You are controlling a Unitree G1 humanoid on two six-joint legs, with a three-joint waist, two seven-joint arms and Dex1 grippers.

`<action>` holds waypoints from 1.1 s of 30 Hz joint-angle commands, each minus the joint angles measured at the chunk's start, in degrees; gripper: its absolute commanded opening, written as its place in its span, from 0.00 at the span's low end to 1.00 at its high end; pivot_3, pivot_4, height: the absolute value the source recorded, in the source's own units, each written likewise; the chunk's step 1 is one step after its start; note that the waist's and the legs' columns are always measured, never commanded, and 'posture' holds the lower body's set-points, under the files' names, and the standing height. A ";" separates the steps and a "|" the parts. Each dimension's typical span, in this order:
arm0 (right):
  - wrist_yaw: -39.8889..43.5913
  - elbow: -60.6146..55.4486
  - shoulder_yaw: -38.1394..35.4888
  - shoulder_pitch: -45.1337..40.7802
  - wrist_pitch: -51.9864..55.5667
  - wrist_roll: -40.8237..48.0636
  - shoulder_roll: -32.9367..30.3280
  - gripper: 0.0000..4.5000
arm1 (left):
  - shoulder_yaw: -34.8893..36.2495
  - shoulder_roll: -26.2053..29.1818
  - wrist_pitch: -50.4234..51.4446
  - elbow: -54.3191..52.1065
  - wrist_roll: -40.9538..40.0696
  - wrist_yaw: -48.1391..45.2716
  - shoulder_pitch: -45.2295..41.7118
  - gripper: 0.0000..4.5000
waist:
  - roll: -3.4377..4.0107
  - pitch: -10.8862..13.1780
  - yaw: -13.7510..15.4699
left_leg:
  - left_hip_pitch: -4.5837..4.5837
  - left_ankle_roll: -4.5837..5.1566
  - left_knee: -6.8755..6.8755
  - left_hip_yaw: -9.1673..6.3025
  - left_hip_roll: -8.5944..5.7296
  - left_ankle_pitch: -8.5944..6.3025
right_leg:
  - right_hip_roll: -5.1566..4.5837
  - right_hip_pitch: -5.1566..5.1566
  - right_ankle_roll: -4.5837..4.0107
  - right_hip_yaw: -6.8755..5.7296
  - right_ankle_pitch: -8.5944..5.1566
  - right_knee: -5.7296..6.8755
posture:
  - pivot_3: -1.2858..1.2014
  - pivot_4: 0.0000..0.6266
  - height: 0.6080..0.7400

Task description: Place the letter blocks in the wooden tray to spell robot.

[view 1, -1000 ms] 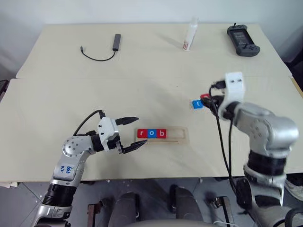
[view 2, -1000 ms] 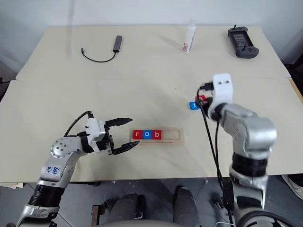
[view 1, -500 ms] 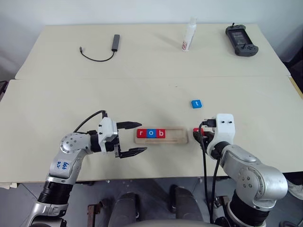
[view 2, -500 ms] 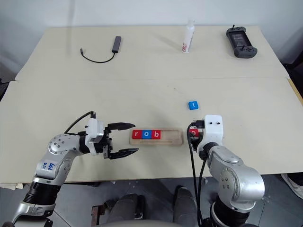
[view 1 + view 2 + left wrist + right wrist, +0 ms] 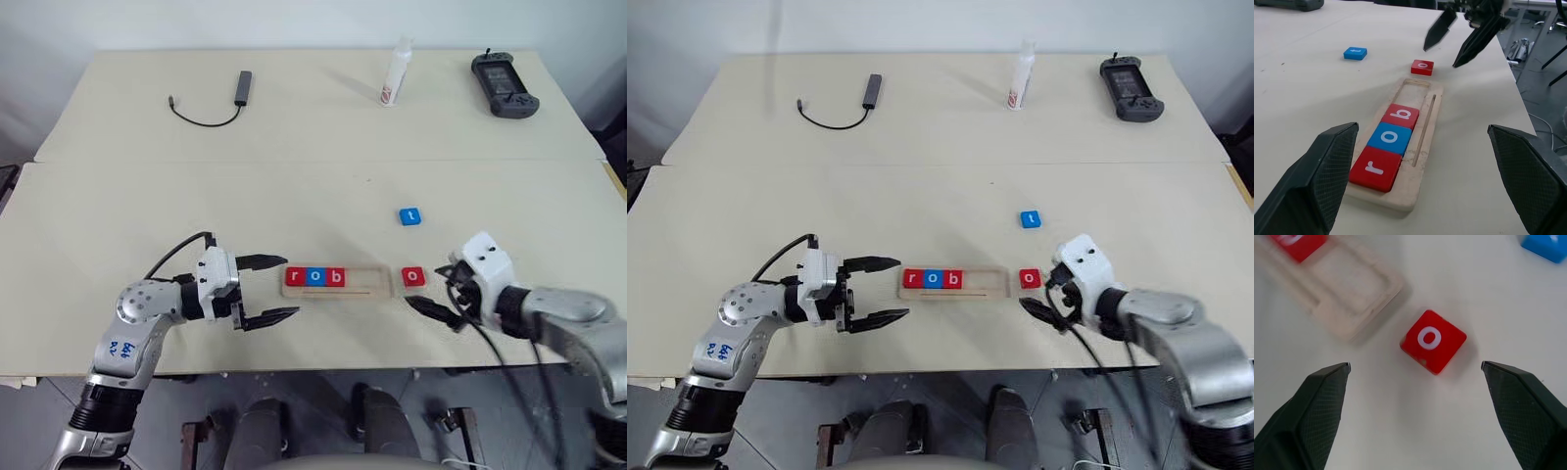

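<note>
Left pincer (image 5: 266, 290) open, empty, near surface (image 5: 118, 196) front edge. Wooden tray (image 5: 338, 281) holds red r (image 5: 295, 276), blue o (image 5: 314, 276), red b (image 5: 335, 276); its right part is bare. Red o tile (image 5: 413, 277) lies just beside tray's right end. Right pincer (image 5: 1415, 406) open over it, not touching. Blue t tile (image 5: 409, 215) further back.

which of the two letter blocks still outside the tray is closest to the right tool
The red o block, lying on the table just off the wooden tray's empty end, right by the open right tool. The blue t block lies farther away.
</note>
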 commanded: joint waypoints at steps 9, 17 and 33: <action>22.09 36.53 11.89 -17.45 -36.73 -9.20 -2.59 1.00 | 1.51 0.99 -0.55 -4.90 -0.89 0.84 2.43 1.00 | -0.02 0.01 0.48 | -0.02 -0.07 0.08 0.00 0.02 0.04 | -0.01 0.00 0.03 -0.06 0.02 0.03 | 0.52 0.24 1.00; 27.97 47.79 15.53 -23.54 -43.23 -12.21 -1.09 0.87 | 2.27 1.43 0.01 -7.78 -0.97 2.41 4.81 1.00 | -0.02 0.01 1.37 | -0.03 -0.08 0.29 -0.01 0.05 0.03 | -0.01 0.07 0.03 -0.08 0.02 0.08 | 0.52 0.24 1.00; 30.17 34.85 13.45 -25.68 -32.40 -6.26 -1.08 0.32 | 2.86 1.27 -1.51 -6.56 -0.30 3.12 5.26 1.00 | 0.01 0.02 1.49 | -0.06 -0.10 0.41 -0.03 0.07 0.02 | -0.01 0.06 0.03 -0.08 0.02 0.17 | 0.52 0.24 1.00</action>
